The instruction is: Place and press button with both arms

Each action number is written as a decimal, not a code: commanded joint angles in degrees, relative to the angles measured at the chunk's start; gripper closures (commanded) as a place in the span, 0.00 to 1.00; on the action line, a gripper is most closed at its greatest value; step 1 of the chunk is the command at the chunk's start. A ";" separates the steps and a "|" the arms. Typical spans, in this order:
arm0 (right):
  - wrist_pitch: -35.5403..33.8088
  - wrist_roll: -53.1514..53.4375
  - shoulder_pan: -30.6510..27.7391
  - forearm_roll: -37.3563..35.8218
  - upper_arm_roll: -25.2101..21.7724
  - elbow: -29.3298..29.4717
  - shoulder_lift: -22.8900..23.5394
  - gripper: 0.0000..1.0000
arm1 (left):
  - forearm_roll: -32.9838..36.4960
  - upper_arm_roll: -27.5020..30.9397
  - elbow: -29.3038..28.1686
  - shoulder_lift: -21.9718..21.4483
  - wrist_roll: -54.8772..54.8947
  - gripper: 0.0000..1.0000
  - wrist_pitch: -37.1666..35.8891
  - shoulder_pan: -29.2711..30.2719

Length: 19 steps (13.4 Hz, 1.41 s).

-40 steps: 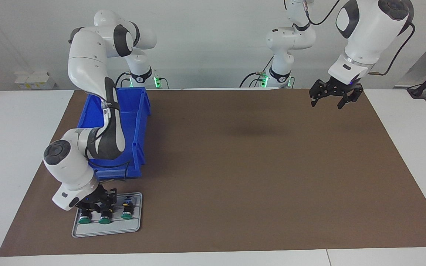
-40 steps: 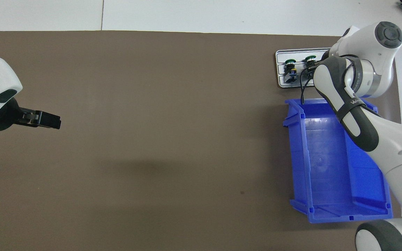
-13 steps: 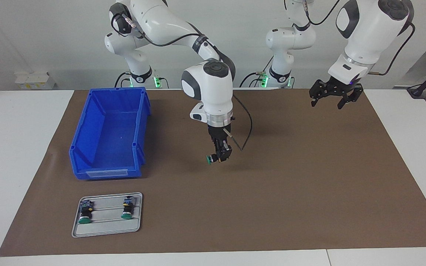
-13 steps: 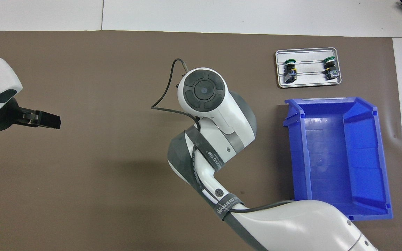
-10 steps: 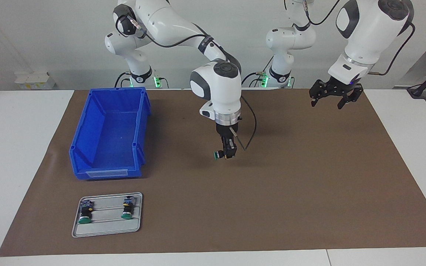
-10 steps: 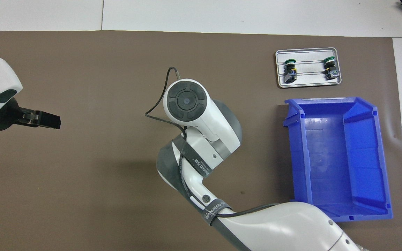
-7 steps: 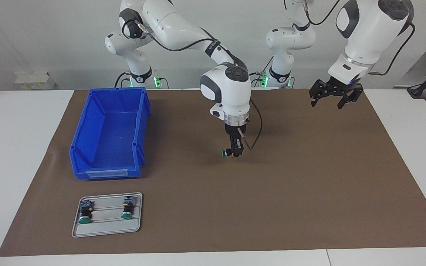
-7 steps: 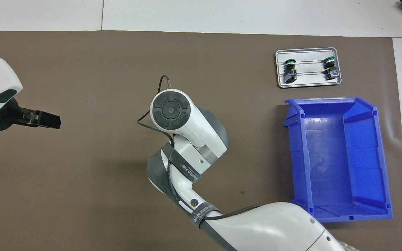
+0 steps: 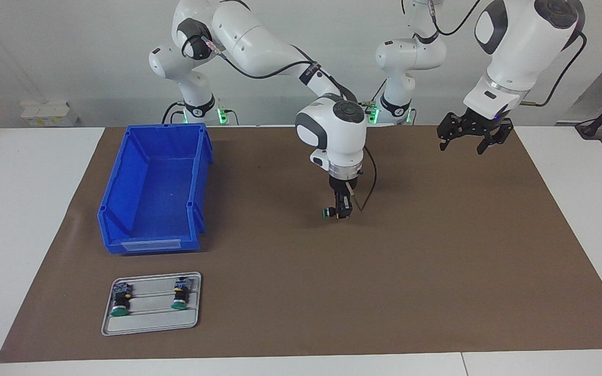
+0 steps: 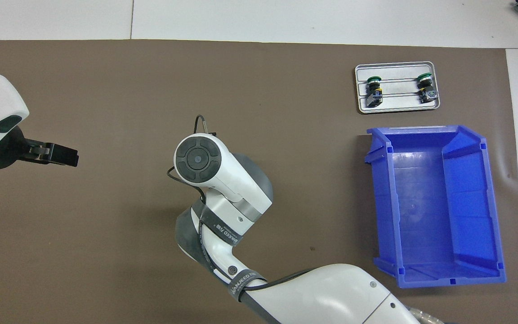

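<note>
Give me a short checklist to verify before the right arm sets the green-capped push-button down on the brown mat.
1. Right end effector shut on the green-capped push-button: ok.
2. Button over bare brown mat, near the middle: ok.
3. Button touching the mat: cannot tell; it looks slightly raised.
4. Left end effector open, waiting over the mat at its own end: ok.
5. Blue plastic bin and grey tray with two more buttons apart from the drop spot: ok.
</note>
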 commanded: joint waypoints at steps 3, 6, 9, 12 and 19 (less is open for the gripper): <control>1.57 0.90 1.50 0.43 1.22 -5.17 -0.90 1.00 | 0.27 -0.24 -1.60 -1.23 0.36 0.00 1.04 0.48; 2.97 0.90 1.42 0.52 1.41 -6.95 -1.70 1.00 | 0.27 -0.24 -1.60 -1.23 0.36 0.00 1.04 0.56; 2.10 0.90 1.33 0.61 2.37 -6.77 -1.79 0.12 | 0.27 -0.33 -1.60 -1.23 0.27 0.00 1.04 -0.05; 2.80 0.73 0.28 2.63 2.46 -6.33 -2.92 0.00 | 0.27 -0.33 -1.60 -1.23 0.27 0.00 1.04 0.39; 2.19 -13.57 -7.44 4.20 2.46 -14.58 -15.04 0.00 | 0.27 -0.85 -1.95 -0.88 -0.61 0.00 7.70 -0.58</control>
